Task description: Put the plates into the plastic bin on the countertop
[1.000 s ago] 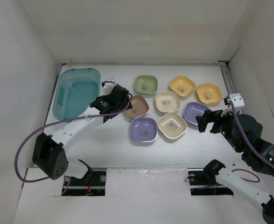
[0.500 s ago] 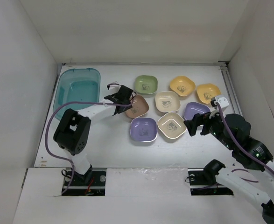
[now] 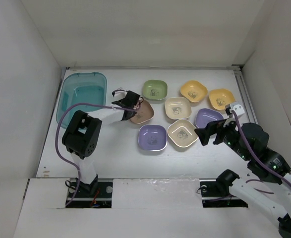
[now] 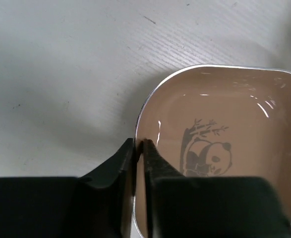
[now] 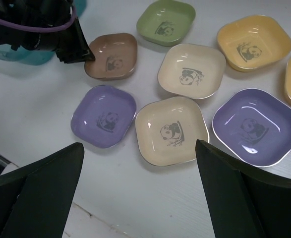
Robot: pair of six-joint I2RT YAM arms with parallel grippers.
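Left of the surface's middle, the left fingers [image 4: 116, 166] are pinching the rim of the brown rounded-square dish [image 4: 224, 124], with the translucent teal plastic bin [image 3: 83, 96] lying near, farther left; the right fingers [image 5: 41, 183] are gaping, empty.

The brown plate [image 4: 224, 144] at lower right looks glossy and smooth with bright glints, the white countertop [image 4: 61, 59] matt and finely streaked, the plastic bin [image 3: 81, 96] translucent teal, the left gripper [image 4: 139, 147] matt black.

The plates [image 3: 178, 107] lie clustered right of the plastic bin [image 3: 83, 74] on the countertop [image 3: 120, 148].
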